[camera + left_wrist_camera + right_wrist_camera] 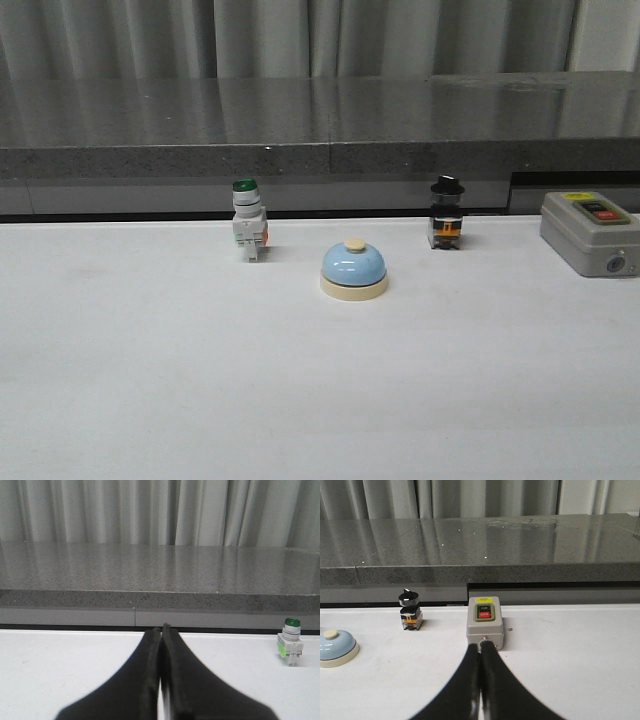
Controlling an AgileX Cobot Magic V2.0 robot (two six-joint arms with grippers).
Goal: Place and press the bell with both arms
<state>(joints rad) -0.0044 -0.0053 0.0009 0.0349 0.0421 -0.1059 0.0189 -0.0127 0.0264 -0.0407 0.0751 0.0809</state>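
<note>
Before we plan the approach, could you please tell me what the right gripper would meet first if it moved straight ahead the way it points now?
Most likely the grey switch box: it sits directly beyond the shut right gripper. The bell lies well off to the side. Depth is hard to judge.

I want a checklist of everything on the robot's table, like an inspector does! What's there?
Surface: white table, a few faint marks.
Job's things: bell, light blue dome, cream button, upright mid-table, untouched.
Clutter: green-capped switch left of bell; black-knobbed switch right of it; grey on/off box at far right.
Grippers: left gripper shut, holding nothing; right gripper shut, holding nothing, well short of the grey box.
Cables: nothing seen.
Surroundings: grey stone counter, grey curtain behind.
</note>
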